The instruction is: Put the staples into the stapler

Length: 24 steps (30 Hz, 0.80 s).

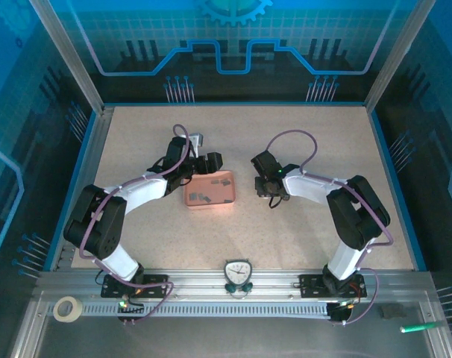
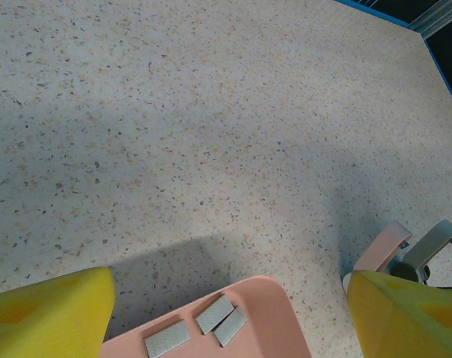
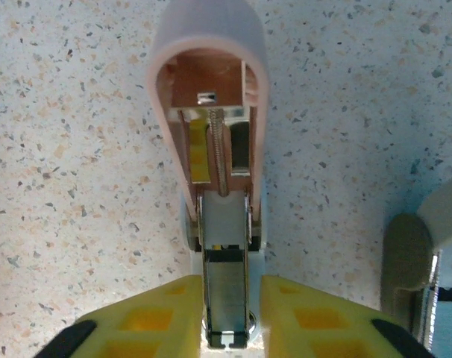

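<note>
Jaws first, from above: left jaws hover at the far edge of the pink tray (image 1: 224, 185), and right jaws sit low just right of it, on a speckled beige worktop (image 1: 323, 134) walled by blue panels (image 1: 233, 45). Left wrist: my left jaws are spread wide, holding nothing. The other staples (image 2: 215, 313) lie in the tray, one strip loaded by my reckoning. Right wrist: my fingers (image 3: 315, 321) flank the stapler (image 3: 207, 45), its lid flipped open and its channel seemingly loaded. Whether they are pinching or merely close, I cannot tell.
</note>
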Available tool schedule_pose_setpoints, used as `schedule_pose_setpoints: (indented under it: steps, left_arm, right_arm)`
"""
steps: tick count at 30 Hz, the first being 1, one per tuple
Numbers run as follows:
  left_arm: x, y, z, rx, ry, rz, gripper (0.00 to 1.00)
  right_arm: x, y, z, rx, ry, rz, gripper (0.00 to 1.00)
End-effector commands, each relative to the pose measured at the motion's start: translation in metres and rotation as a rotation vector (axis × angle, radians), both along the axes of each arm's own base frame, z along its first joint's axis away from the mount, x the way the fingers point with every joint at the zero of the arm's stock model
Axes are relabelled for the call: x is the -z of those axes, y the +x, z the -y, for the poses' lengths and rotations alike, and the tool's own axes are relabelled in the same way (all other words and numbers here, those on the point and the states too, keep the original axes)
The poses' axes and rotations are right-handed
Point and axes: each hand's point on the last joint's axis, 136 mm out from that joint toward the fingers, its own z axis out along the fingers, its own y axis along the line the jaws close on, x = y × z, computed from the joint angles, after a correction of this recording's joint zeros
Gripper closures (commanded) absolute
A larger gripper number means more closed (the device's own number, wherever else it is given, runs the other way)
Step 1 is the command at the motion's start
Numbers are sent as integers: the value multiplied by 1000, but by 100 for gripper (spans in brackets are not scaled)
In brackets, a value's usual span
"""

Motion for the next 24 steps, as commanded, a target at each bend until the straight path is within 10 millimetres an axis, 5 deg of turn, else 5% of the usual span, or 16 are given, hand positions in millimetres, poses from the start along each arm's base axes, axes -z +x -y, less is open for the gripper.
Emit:
schedule_pose_setpoints:
  steps: [1, 10, 24]
  left_arm:
    - [-8, 2, 1, 22, -15, 27, 18]
    - [-17, 9, 24, 93, -63, 24, 20]
    - [-11, 25, 138, 400, -95, 22, 28]
  right_arm:
    - [-27, -2, 0, -3, 7, 52, 71]
    - [-73, -10, 19, 32, 95, 119, 70]
    - [-57, -54, 65, 141, 290, 52, 69]
